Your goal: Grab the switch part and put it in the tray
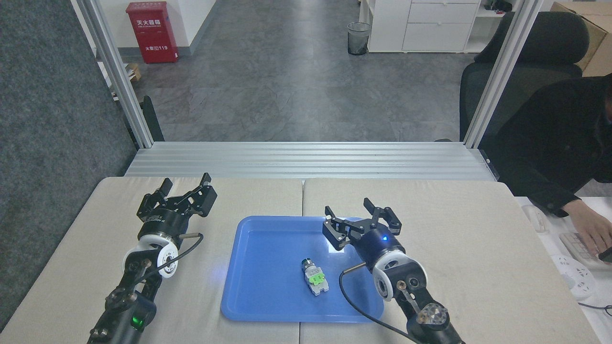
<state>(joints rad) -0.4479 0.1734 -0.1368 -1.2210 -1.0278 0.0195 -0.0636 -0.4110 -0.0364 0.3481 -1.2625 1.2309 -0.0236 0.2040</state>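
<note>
The switch part (314, 277) lies flat inside the blue tray (267, 248), right of the tray's middle, its dark round cap pointing away from me and the green clip showing on top. My right gripper (348, 210) hangs open over the tray's far right corner, well clear of the part, with nothing between its fingers. On the left of the table my left gripper (186, 182) is open and holds nothing, a good way left of the tray.
A person in a dark sleeve (550, 157) sits at the right with a hand (590, 229) on a keyboard (583, 248). An aluminium rail (306, 160) and frame posts border the table's far edge. The padded table (454, 229) has a seam down its middle.
</note>
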